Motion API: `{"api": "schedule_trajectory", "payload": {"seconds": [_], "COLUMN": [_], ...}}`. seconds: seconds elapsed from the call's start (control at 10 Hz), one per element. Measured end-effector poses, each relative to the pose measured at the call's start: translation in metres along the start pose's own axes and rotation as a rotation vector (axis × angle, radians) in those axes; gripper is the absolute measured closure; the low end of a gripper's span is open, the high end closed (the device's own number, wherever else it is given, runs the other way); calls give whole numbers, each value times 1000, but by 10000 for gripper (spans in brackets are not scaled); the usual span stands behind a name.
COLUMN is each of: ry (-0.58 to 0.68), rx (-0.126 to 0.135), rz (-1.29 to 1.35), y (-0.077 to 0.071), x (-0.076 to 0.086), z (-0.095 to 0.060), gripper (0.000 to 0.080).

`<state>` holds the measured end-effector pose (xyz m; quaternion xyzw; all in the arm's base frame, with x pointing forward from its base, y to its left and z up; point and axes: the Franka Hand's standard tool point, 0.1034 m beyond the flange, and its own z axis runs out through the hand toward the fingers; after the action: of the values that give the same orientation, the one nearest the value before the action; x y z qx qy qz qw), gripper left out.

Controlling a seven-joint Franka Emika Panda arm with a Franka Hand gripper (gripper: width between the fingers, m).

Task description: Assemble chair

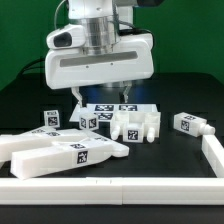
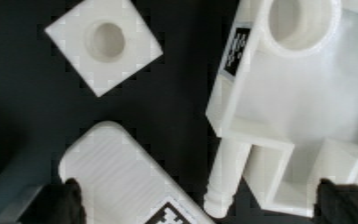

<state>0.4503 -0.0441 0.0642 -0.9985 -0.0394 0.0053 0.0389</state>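
Exterior view: chair pt (image 1: 135, 125) under claw (image 1: 100, 98)

You see white tagged legs (image 1: 60, 152) lying flat at 8 o'clock, the slotted panel (image 1: 137, 126) central, a block (image 1: 190, 124) at 3 o'clock.

Backdrop (image 1: 18, 40) is just plain green, showing on the exterior view's left and again up in the corner on the exterior view's right. The tabletop (image 1: 165, 165) is black, and the wrist view shows the same dark surface. 1 white rail (image 1: 110, 190) runs along the near edge and turns up the exterior view's right side. Light looks soft and pretty even across the whole table.
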Motion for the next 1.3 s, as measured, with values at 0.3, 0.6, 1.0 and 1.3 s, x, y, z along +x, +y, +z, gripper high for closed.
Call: {"api": "schedule_trajectory", "payload": {"seconds": [0.3, 0.6, 1.0, 1.3], "ry": [14, 31, 31, 31], "rx": [-17, -36, -42, -42], "rz": [88, 142, 148, 148], "y": [-17, -36, -36, -37], "x": [-5, -6, -11, -11], "z": [20, 50, 61, 61], "gripper": [150, 150, 329, 505]}}
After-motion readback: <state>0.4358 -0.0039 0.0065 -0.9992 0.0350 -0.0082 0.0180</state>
